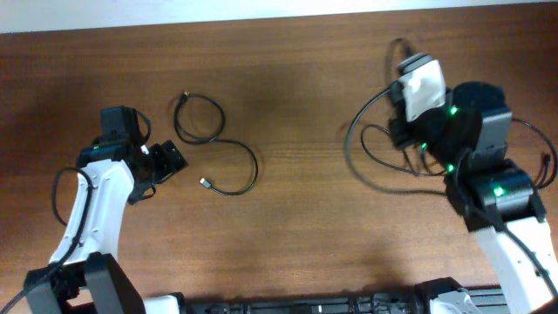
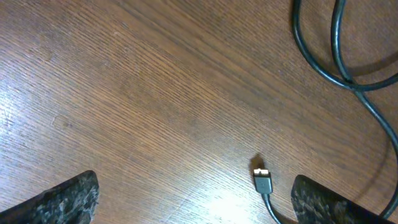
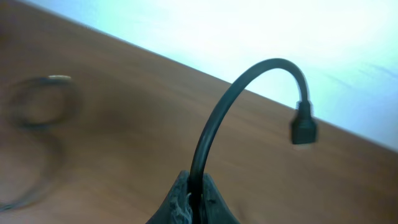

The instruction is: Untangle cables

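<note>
Overhead: even, darker top centre. Left wrist: sharp, glare on table (image 2: 230, 202). Right wrist: cable (image 3: 211, 124) sharp, background blurred, overexposed.
</note>
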Available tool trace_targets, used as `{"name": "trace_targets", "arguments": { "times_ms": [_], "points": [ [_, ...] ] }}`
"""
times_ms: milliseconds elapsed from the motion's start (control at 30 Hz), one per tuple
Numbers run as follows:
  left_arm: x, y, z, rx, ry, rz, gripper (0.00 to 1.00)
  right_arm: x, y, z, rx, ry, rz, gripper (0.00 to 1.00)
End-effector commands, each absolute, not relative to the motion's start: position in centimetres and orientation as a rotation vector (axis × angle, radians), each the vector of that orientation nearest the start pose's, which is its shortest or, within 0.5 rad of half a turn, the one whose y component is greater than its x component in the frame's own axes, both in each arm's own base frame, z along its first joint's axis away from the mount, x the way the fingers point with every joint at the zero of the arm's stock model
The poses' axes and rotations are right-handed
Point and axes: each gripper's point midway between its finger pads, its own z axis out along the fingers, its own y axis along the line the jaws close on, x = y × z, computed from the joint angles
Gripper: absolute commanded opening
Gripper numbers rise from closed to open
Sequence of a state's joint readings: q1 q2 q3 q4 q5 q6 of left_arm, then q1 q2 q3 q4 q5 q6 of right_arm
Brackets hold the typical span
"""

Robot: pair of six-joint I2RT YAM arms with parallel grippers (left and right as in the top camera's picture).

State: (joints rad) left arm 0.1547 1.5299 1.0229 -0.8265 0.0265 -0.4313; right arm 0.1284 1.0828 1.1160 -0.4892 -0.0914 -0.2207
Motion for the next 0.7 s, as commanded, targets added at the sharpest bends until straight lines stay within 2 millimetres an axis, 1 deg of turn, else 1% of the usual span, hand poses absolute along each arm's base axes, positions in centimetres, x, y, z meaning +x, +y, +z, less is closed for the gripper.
{"name": "trace_targets", "arguments": {
  "times_ms": [0,33,67,100,133,167,233,267,300,333,367,400,433,467,533,567,633,667],
  "points": [
    [30.8,4.3,7.1,-0.854,2.787,-0.097,0.99,36.8,-7.9,29.4,0.166,2.057,-0.421,0.04],
    [30.8,4.3,7.1,-0.854,2.787,-0.097,0.99,36.1,-11.9,28.5,0.347,2.064,-0.513,0.04],
    [30.8,4.3,7.1,-0.854,2.787,-0.097,0.99,35.5,-14.6,27.3,0.463,2.078,-0.557,0.04],
    [30.8,4.3,7.1,-0.854,2.786,-0.097,0.99,34.8,-17.4,25.6,0.590,2.104,-0.579,0.04],
    [30.8,4.3,7.1,-0.854,2.787,-0.097,0.99,33.8,-20.0,23.1,0.757,2.130,-0.572,0.04],
    [30.8,4.3,7.1,-0.854,2.787,-0.097,0.99,33.4,-21.1,21.5,0.839,2.152,-0.544,0.04],
    [30.8,4.3,7.1,-0.854,2.787,-0.098,0.99,33.9,-22.2,17.8,0.887,2.234,-0.427,0.04],
    [30.8,4.3,7.1,-0.855,2.787,-0.097,0.99,34.0,-22.7,16.5,0.904,2.259,-0.381,0.04],
    [30.8,4.3,7.1,-0.855,2.789,-0.097,0.99,33.8,-23.4,15.7,0.929,2.268,-0.382,0.04],
    [30.8,4.3,7.1,-0.855,2.790,-0.097,0.99,33.5,-24.0,15.5,0.951,2.262,-0.389,0.04],
    [30.8,4.3,7.1,-0.855,2.789,-0.097,0.99,33.5,-24.3,15.6,0.959,2.252,-0.385,0.11],
    [30.8,4.3,7.1,-0.855,2.789,-0.097,0.99,33.8,-24.1,15.7,0.957,2.246,-0.363,0.29],
    [30.8,4.3,7.1,-0.855,2.789,-0.097,0.99,34.6,-23.4,15.8,0.928,2.243,-0.291,0.57],
    [30.8,4.3,7.1,-0.855,2.790,-0.097,0.99,35.7,-22.0,15.8,0.877,2.246,-0.168,0.67],
    [30.8,4.3,7.1,-0.855,2.789,-0.097,0.99,37.0,-19.6,16.0,0.799,2.252,0.020,0.68],
    [30.8,4.3,7.1,-0.854,2.788,-0.098,0.99,37.3,-18.8,16.1,0.778,2.254,0.074,0.68],
    [30.9,4.2,7.1,-0.852,2.788,-0.109,0.99,37.9,-16.5,16.3,0.716,2.260,0.239,0.68],
    [31.0,3.8,7.1,-0.847,2.789,-0.138,0.99,37.9,-14.8,16.3,0.684,2.275,0.352,0.68]
  ]
}}
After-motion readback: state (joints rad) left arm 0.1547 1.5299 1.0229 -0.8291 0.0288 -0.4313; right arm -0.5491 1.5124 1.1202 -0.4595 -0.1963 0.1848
